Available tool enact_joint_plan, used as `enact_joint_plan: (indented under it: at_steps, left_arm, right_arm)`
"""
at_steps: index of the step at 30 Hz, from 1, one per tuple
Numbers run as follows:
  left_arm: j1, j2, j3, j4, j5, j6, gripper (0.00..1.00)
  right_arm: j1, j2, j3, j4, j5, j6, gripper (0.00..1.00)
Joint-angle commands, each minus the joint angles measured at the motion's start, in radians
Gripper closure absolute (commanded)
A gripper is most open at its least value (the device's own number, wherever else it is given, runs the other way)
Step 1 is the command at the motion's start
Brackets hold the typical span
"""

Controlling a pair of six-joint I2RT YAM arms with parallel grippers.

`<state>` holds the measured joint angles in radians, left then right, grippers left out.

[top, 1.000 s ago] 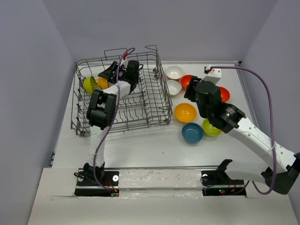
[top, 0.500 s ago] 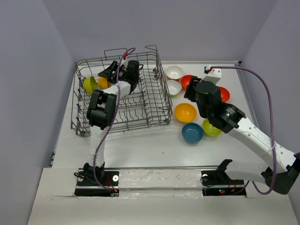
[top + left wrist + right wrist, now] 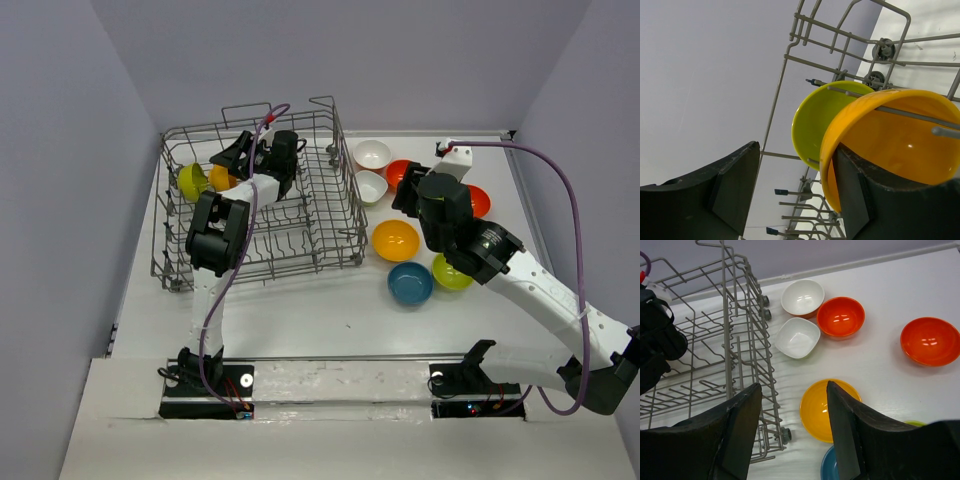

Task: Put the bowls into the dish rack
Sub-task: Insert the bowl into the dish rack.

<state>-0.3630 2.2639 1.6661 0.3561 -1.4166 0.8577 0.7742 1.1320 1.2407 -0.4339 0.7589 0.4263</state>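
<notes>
The dish rack [image 3: 300, 262] sits at the upper left of the table [image 3: 320, 320], its left side near the grey wall [image 3: 80, 200]. Two bowls stand on edge among the tines at its left end: a lime green bowl [image 3: 190, 181] and, just right of it, an orange-yellow bowl [image 3: 219, 177]. The left gripper [image 3: 795, 150] is inside the rack beside them, jaws spread with the orange-yellow rim between them, by one finger [image 3: 852, 200].

Seven bowls rest on the table right of the rack:
- two white bowls [image 3: 372, 153] [image 3: 369, 186]
- two red-orange bowls [image 3: 399, 170] [image 3: 479, 200]
- one yellow bowl [image 3: 395, 240]
- one teal bowl [image 3: 410, 283]
- one green bowl [image 3: 452, 273], partly under the right arm [image 3: 520, 275]

The right gripper [image 3: 793, 387] hangs above them, jaws released and empty. Bare tabletop runs along the rack's near side.
</notes>
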Motion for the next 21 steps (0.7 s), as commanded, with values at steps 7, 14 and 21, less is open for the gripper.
enact_joint_plan:
  at_steps: [7, 14, 21]
  left_arm:
    - [-0.008, -0.007, -0.020, 0.018, -0.036, 0.012, 0.27]
    - [-0.008, -0.012, -0.023, 0.018, -0.033, 0.014, 0.24]
    - [-0.008, -0.010, -0.026, 0.018, -0.030, 0.017, 0.21]
  right_arm:
    - [0.005, -0.034, -0.009, 0.057, 0.007, 0.006, 0.39]
    - [0.005, -0.034, -0.009, 0.057, 0.007, 0.006, 0.40]
    - [0.005, -0.035, -0.009, 0.058, 0.007, 0.006, 0.39]
